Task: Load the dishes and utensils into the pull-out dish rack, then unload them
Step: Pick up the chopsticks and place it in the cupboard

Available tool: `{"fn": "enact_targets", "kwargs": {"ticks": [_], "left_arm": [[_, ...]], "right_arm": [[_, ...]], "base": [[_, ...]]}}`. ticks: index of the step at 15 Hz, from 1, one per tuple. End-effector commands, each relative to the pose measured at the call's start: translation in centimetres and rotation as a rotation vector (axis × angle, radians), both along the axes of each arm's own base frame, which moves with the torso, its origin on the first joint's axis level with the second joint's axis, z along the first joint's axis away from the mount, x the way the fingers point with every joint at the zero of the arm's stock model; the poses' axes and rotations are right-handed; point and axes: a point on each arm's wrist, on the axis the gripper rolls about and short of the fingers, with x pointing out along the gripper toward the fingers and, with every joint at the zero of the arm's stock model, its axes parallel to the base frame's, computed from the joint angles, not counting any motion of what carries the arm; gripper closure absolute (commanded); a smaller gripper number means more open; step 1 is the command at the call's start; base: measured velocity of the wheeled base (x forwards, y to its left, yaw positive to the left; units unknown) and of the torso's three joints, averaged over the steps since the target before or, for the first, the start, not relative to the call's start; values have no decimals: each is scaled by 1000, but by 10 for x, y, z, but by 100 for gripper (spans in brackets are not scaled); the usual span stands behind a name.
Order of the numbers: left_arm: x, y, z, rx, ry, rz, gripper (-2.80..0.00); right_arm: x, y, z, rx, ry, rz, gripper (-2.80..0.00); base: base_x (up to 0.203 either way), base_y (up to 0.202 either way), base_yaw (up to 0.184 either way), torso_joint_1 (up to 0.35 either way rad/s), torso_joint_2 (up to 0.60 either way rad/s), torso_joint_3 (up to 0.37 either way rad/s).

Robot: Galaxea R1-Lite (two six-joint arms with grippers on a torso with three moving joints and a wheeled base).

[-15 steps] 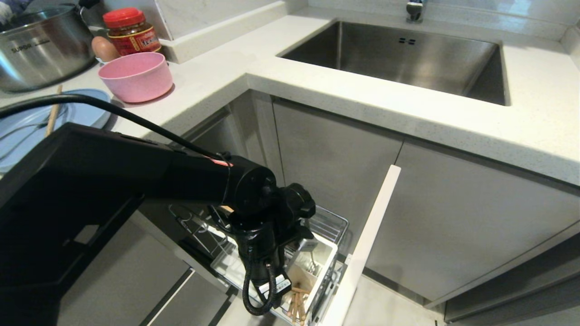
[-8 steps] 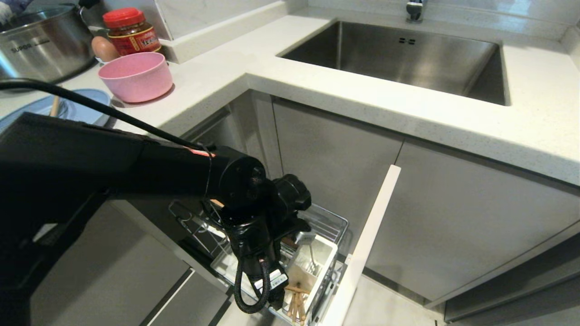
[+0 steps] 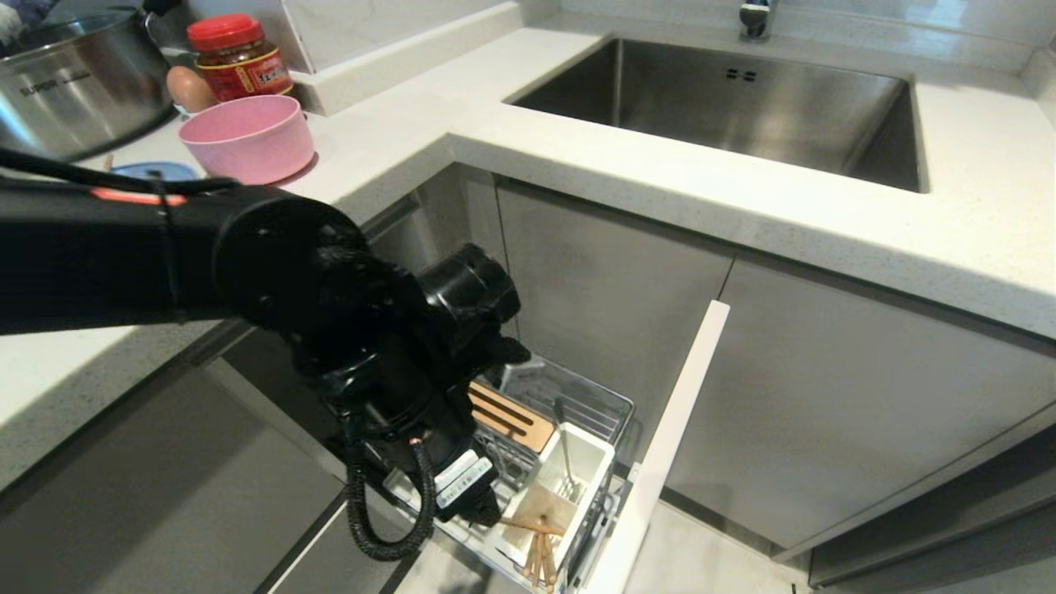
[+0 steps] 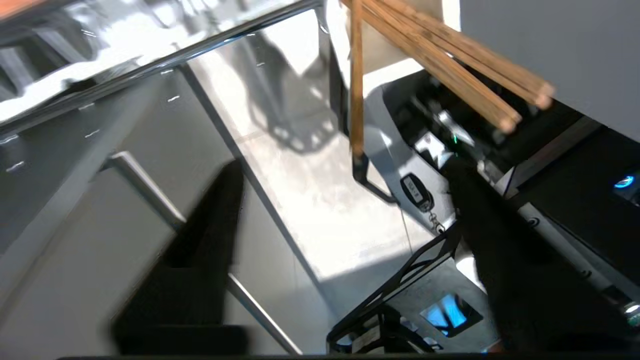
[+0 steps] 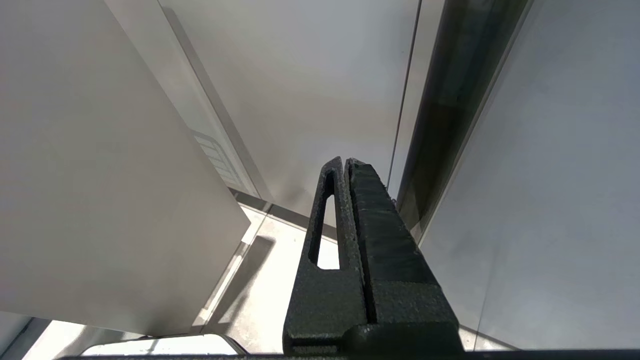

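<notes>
L gripper [image 4: 350, 280] over the rack [image 3: 577, 396] at 6 o'clock in head view, jaws apart w/ nothing held. Chopsticks [image 3: 538, 551] lean out of the cutlery cup [image 3: 590, 458] (wrist view shows several sticks), silver utensil [image 3: 565, 450] stands in the same cup. Wood strip [image 3: 507, 417] just behind it. Pink bowl [image 3: 247, 136] on desk [image 3: 660, 181] at 10 o'clock, blue plate [image 3: 153, 171] beside it, mostly hidden by L arm. R gripper [image 5: 347, 200] parked by cabinet fronts, jaws pressed together.

Chopsticks [image 3: 538, 551] and utensil [image 3: 564, 462] crowding cutlery cup [image 3: 592, 462].
</notes>
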Motion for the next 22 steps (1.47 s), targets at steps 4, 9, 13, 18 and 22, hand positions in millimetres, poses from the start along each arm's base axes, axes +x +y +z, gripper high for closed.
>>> {"fn": "enact_targets", "kwargs": {"ticks": [4,9,13,18,22], "left_arm": [[-33,32,54,-111,-195,110,0],[-43,47,100,-373,-465,299,0],[-55,61,137,-600,-660,428,0],[-74,114,177,-771,-897,600,0],[-82,152,191,-750,-1035,759,0]], "right_arm": [[0,0,0,0,-4,0,0],[0,0,0,0,-5,0,0],[0,0,0,0,-3,0,0],[0,0,0,0,-5,0,0],[0,0,0,0,-4,0,0]], "base": [[0,0,0,0,0,0],[0,0,0,0,0,0],[0,0,0,0,0,0],[0,0,0,0,0,0],[0,0,0,0,0,0]]}}
